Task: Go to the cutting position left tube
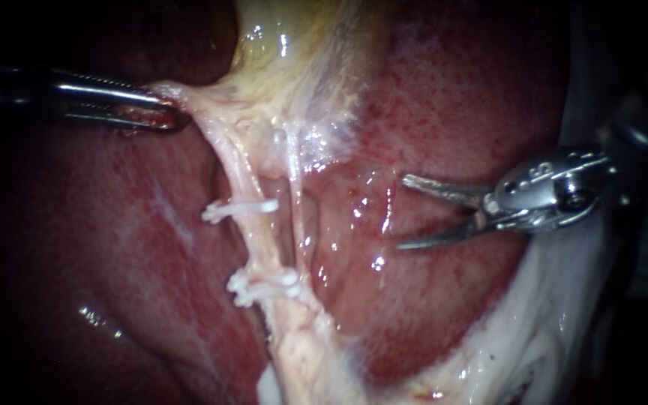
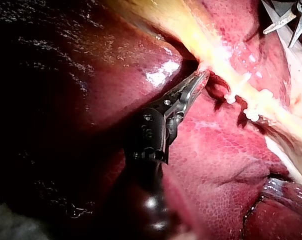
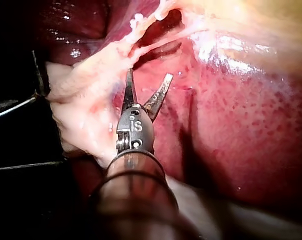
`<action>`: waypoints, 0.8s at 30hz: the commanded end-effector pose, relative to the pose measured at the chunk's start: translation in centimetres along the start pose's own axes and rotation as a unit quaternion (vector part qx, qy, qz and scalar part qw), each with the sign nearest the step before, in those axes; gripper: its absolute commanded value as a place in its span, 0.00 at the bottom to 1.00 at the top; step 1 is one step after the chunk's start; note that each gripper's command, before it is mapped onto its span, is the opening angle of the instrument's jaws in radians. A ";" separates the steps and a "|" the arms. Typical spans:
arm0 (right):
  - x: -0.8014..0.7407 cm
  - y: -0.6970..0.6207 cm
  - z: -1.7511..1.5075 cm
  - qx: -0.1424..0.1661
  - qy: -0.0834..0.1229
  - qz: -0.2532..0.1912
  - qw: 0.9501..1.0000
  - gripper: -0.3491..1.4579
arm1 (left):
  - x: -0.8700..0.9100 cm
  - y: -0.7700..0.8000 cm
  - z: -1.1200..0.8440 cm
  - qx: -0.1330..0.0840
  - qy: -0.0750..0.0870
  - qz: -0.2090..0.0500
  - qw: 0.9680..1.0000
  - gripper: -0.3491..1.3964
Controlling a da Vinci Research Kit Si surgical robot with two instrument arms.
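Liver (image 1: pixel 354 247) lies bare between wide-spread right instrument (image 1: pixel 402 212) and clipped left tube (image 1: pixel 260 244); left instrument (image 1: pixel 166 112) grips tissue edge (image 1: pixel 196 101).

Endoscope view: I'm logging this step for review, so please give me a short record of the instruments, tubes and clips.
left instrument: jaws shut on pale tissue below the gallbladder
right instrument: blades open, over the liver, apart from both tubes
left tube: upper clip and lower clips across it, bare stretch between
right tube: no clip visible
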 end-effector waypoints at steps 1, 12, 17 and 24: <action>0.00 -0.03 0.06 0.013 0.001 0.010 1.000 0.99 | 0.00 0.00 0.00 0.001 0.000 0.000 1.000 0.00; 0.05 -0.05 0.71 0.096 0.009 0.062 0.993 0.99 | -0.01 0.02 0.01 0.003 0.001 0.000 1.000 0.00; -0.10 0.03 0.92 0.126 0.000 0.080 0.989 0.99 | -0.02 0.02 0.02 0.004 0.001 0.000 1.000 0.00; -0.24 0.10 1.16 0.167 0.002 0.089 0.982 0.99 | -0.02 0.02 0.04 0.003 0.001 0.000 1.000 0.00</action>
